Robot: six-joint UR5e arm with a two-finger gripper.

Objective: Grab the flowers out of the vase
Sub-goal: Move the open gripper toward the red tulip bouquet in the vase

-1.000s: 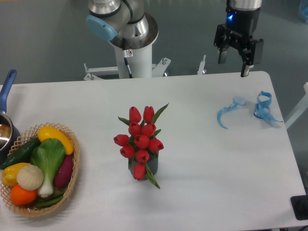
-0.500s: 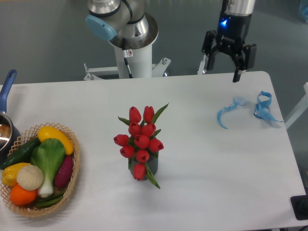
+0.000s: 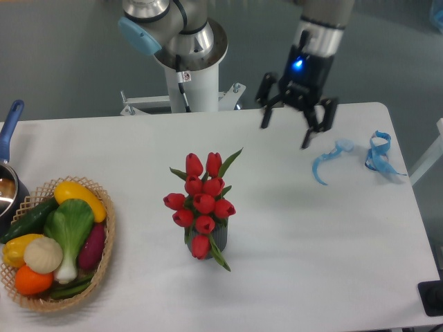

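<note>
The flowers (image 3: 203,205) stand upright in the vase (image 3: 217,238) near the table's (image 3: 332,228) middle. The gripper (image 3: 286,133) hangs well apart up and to the right, fingers spread and empty — best to centre above the bunch, descend straight and close gently around the stems.

Open white table (image 3: 291,228) between gripper (image 3: 285,135) and flowers (image 3: 201,203); blue ribbons (image 3: 353,160) at right, basket (image 3: 104,259) far left, seemingly well apart.

Only 1 fixed camera watches me, high at the table's (image 3: 332,235) front edge, tilted down and facing my base (image 3: 194,76) at the far side, taking in nearly the whole tabletop.
</note>
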